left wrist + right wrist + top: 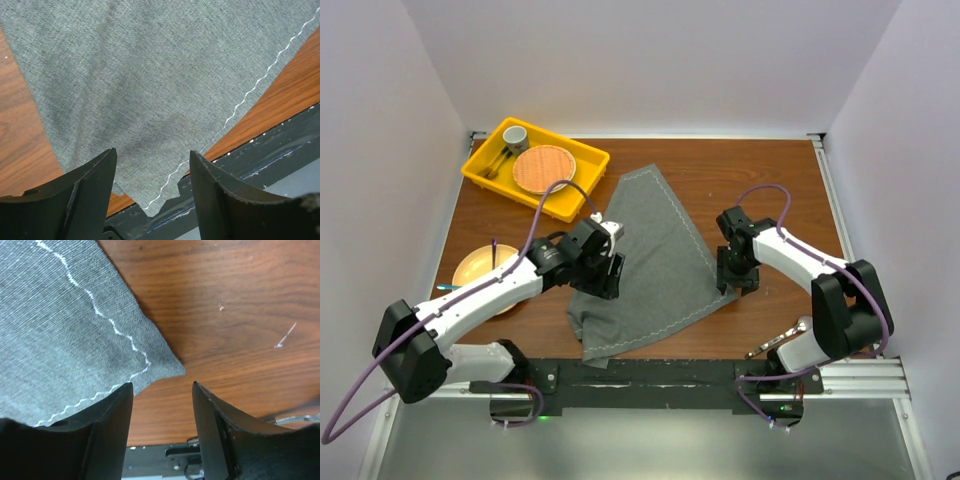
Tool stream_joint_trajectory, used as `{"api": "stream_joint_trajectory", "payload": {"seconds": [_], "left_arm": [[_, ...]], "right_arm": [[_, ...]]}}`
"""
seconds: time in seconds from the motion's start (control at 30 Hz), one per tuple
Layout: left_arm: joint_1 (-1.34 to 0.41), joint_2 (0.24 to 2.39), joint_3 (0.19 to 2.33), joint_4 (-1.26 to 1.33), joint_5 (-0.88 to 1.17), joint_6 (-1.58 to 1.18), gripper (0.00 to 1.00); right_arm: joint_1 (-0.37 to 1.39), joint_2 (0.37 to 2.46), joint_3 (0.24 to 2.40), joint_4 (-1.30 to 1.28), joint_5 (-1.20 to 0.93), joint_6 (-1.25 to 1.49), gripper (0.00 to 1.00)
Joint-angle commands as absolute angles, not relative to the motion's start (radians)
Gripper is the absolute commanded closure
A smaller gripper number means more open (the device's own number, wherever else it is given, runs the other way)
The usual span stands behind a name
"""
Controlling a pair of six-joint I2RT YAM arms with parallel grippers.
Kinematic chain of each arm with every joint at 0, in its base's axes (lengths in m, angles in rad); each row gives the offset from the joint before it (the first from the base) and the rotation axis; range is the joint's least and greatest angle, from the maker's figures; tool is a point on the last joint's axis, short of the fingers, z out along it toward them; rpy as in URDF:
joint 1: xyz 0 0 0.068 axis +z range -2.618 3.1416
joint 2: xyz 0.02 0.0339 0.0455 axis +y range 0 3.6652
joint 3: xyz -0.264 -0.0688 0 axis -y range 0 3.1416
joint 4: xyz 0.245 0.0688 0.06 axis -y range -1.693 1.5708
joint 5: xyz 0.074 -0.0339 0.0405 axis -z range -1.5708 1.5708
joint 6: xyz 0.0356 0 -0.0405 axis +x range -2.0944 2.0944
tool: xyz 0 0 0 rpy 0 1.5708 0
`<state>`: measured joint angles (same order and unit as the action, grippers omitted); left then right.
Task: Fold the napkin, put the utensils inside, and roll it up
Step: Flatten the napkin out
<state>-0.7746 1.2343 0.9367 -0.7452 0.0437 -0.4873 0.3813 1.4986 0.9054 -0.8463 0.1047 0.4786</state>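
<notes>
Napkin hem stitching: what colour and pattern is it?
A white zigzag stitching on the grey-green napkin; right wrist view shows it best.

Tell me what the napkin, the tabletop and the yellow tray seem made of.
The napkin: woven cloth, matte grey-green; fine weave and pale zigzag stitching show. The tabletop: wood or wood-look laminate, smooth, reddish-brown grain; cannot tell which. The yellow tray: probably plastic, even colour, moulded rim.

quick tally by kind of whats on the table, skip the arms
napkin: 1
tray: 1
cup: 1
plates: 2, the wooden plate in the tray and the yellow plate on the table
utensils in the tray: too small to count
total: 5, utensils left out
</notes>
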Motion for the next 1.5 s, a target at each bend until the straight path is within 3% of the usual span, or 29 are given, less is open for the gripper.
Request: {"api": "stream_joint_trajectory", "payload": {"seconds": [0.0,0.23,0.33,0.43,0.6,0.83,0.93,1.07,1.2,1.47], "left_arm": [[-0.773,1.206,0.985,-0.755,0.014,-0.495,0.36],[-0.773,1.183,0.983,-0.767,0.026,-0.508,0.37],[-0.772,1.170,0.983,-0.769,0.023,-0.525,0.36],[-0.772,1.160,0.995,-0.770,0.011,-0.538,0.36],[-0.769,1.132,1.048,-0.831,-0.135,-0.598,0.36],[-0.724,1.072,1.094,-0.810,-0.212,-0.600,0.38],[-0.713,1.103,1.080,-0.758,-0.124,-0.557,0.38],[-0.741,1.209,1.072,-0.709,-0.005,-0.482,0.50],[-0.903,1.348,1.111,-0.704,-0.051,-0.483,0.51],[-1.032,1.529,1.161,-0.600,-0.053,-0.506,0.51]], "right_arm": [[0.379,1.482,0.865,-0.746,0.123,0.505,0.47],[0.370,1.529,0.827,-0.698,0.117,0.532,0.45],[0.368,1.540,0.818,-0.672,0.140,0.526,0.51],[0.368,1.551,0.830,-0.672,0.138,0.514,0.63],[0.376,1.554,0.911,-0.696,0.134,0.445,1.00],[0.524,1.473,1.329,-0.860,0.089,0.466,1.00],[0.444,1.459,1.492,-0.998,0.309,0.521,1.00],[0.203,1.434,1.381,-0.956,0.325,0.450,1.00],[0.149,1.488,1.339,-0.991,0.448,0.407,1.00],[0.135,1.540,1.374,-0.951,0.364,0.339,1.00]]}}
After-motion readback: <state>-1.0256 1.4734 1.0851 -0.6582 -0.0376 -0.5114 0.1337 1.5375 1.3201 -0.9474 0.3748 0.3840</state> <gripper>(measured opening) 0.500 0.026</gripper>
